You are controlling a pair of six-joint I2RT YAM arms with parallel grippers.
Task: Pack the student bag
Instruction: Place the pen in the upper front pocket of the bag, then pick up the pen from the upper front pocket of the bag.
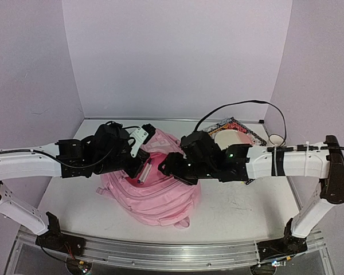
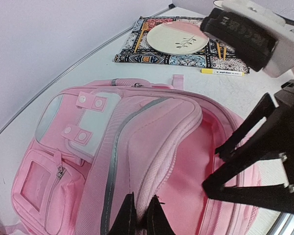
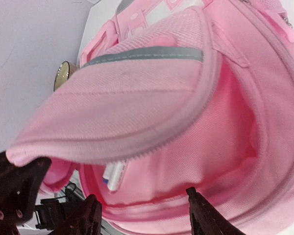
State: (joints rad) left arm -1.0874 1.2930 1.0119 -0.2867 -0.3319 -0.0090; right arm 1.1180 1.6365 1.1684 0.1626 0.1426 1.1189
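The pink student bag point(image 1: 157, 195) lies in the middle of the table with its main compartment open. My left gripper point(image 1: 136, 169) is shut on the zip rim of the bag's flap point(image 2: 154, 166) and holds it up; its fingertips point(image 2: 130, 215) pinch the edge. My right gripper point(image 1: 167, 166) is open and empty, hovering at the mouth of the bag point(image 3: 225, 132). Its fingers point(image 3: 90, 215) stand wide apart. A white marker point(image 3: 113, 175) lies inside the bag under the raised flap. The right gripper's black fingers also show in the left wrist view point(image 2: 255, 147).
A pale plate point(image 2: 176, 36) rests on a patterned mat point(image 2: 137, 49) at the back right. A yellow-and-white pen point(image 2: 223, 72) lies beside the mat. A small round object point(image 1: 275, 139) sits by the right wall. Walls close in on three sides.
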